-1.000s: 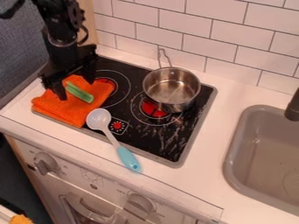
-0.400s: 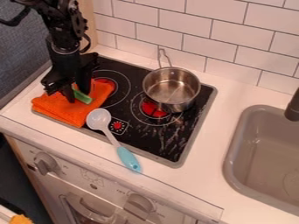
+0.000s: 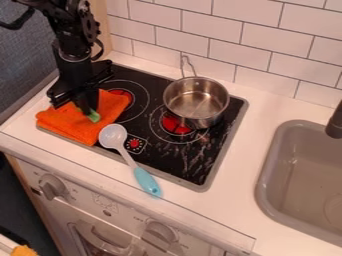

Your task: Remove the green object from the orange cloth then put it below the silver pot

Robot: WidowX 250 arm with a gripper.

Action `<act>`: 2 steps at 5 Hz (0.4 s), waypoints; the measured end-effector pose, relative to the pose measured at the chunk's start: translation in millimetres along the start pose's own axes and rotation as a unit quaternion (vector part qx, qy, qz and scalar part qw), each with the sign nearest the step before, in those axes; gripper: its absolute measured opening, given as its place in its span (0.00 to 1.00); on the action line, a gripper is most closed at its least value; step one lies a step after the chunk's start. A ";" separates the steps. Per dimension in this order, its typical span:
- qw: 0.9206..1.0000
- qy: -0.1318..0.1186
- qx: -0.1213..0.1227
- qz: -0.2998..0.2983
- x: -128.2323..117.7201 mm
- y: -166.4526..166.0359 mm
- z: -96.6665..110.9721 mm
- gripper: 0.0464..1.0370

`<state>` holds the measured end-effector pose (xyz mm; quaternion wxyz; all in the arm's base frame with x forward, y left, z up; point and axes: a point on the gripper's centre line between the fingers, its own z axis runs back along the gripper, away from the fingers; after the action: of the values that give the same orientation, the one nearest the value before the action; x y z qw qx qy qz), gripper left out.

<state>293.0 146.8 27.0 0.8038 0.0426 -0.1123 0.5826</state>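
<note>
The small green object (image 3: 93,117) was pinched by the black pincer (image 3: 86,109) on the folded orange cloth (image 3: 65,123), likely to be lifted off.

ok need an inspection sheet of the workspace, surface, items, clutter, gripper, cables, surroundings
surface: black stove top with pale marks toward its front right, set in a white counter
green object: at the orange cloth, partly hidden by the gripper
orange cloth: folded, over the stove top's left front corner
silver pot: upright on the stove top, handle toward the wall
clutter: spoon with white bowl and blue handle, lying across the stove top's front edge
gripper: low over the cloth, at the green object
cables: dark cable beside the arm, upper left
surroundings: tiled wall behind, grey sink at right
</note>
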 end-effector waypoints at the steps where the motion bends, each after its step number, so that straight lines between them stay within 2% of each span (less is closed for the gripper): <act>1: 1.000 0.005 0.005 0.018 2.4 4.6 -0.2 0.02; 2: 0.999 -0.012 -0.021 0.037 12.9 -4.4 19.3 0.02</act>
<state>298.5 153.5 49.0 0.7807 0.0281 -0.1360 0.6093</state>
